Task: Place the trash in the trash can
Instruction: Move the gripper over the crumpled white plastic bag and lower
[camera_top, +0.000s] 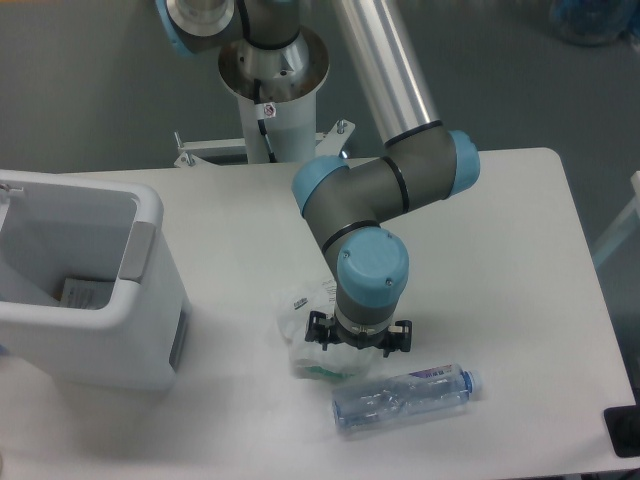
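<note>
Camera view from above: the end effector (358, 340) hangs directly over the plastic bag (308, 335), covering its right half; its fingers are spread wide open, visible on either side of the wrist. The bag lies crumpled on the white bench (500, 250), translucent white with a green bit at its lower edge and black print on its upper left that is too small to read. Just below and to the right of the end effector lies the clear plastic bottle (400, 398) on its side, blue cap pointing right, with a bluish label near the cap that is not legible. The trash can (150, 300) stands well apart at the left edge of the bench, open at the top, with a grey side panel; a flat pale item with faint print rests on its bottom.
</note>
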